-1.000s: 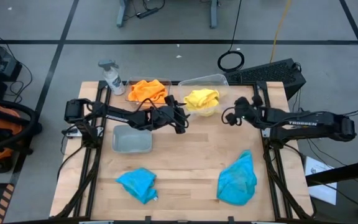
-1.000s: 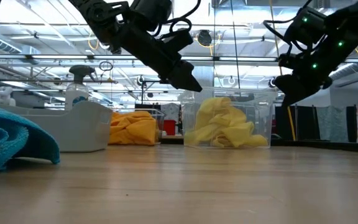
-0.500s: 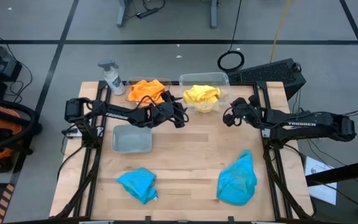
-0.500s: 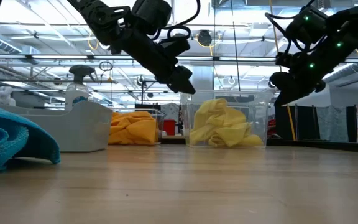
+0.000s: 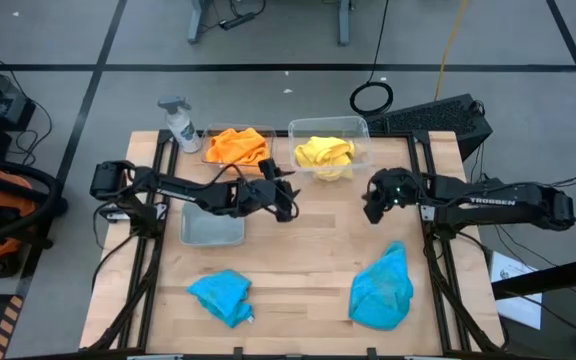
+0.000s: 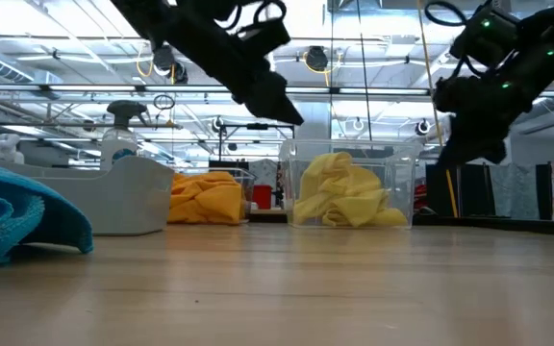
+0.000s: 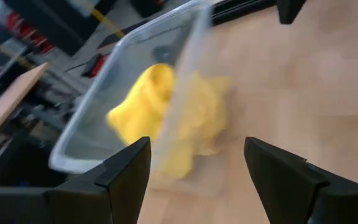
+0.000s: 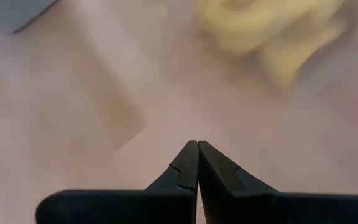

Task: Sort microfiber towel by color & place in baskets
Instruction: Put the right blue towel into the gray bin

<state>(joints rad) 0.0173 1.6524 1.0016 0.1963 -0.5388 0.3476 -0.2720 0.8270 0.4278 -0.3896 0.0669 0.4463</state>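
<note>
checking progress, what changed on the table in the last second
The left gripper, open and empty, drew back from the yellow towels' basket toward the table's middle. The right gripper, shut, shifted a little nearer the blue towel. That basket slid slightly farther back. Orange towels, empty basket, other blue towel unchanged.

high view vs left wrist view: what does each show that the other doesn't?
Only the high view: two blue towels on the table, the orange towel, the empty basket, the spray bottle, and the shut right gripper.

Only the left wrist view: the left gripper standing open, close up.

Both: the yellow towel in its basket.
</note>
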